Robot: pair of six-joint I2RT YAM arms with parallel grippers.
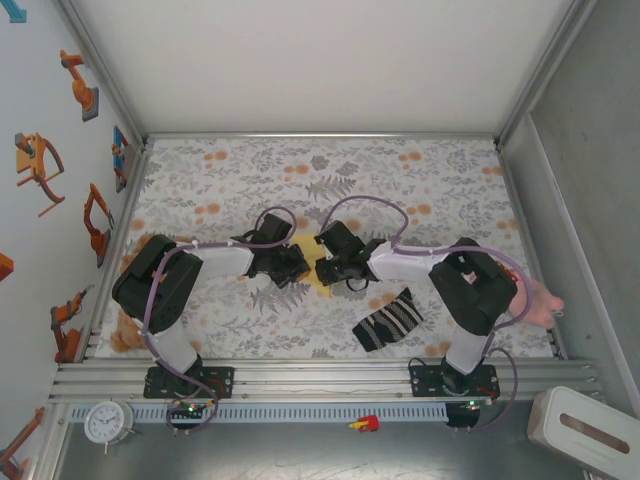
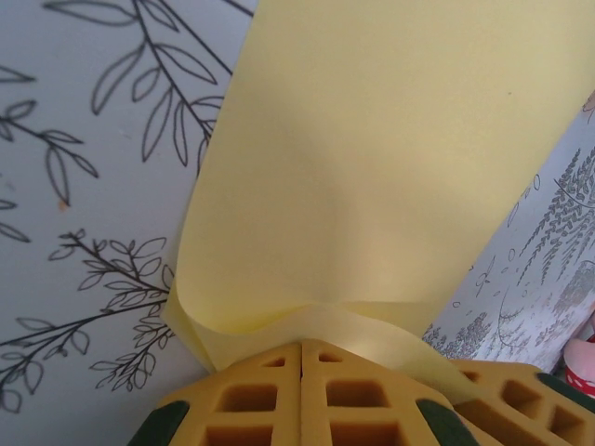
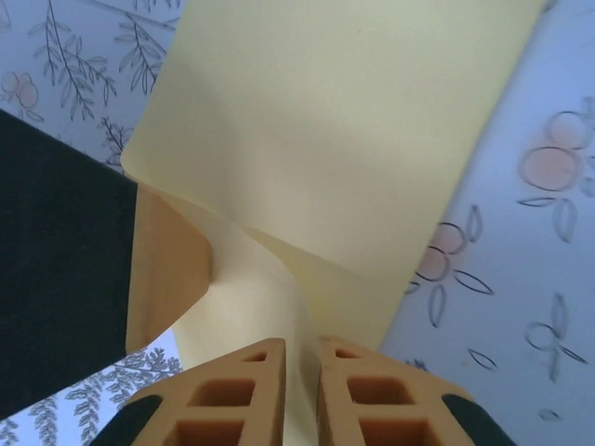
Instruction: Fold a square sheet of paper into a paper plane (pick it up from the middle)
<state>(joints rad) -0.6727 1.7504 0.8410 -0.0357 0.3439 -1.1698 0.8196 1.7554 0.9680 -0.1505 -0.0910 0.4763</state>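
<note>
At the middle of the bench [image 1: 250, 180], the paper [image 1: 306, 246] sits between both arms, equally near to each. The left end effector [image 2: 300, 353] is pressed together and pinches one curled edge; the sheet stretches away from it. The right end effector [image 3: 301, 358] has its fingers slightly apart, with a folded strip in the gap; whether it grips cannot be told. The paper is thin, matte, pale yellow and bends softly. A striped knitted sock [image 1: 388, 320] lies near on the right.
</note>
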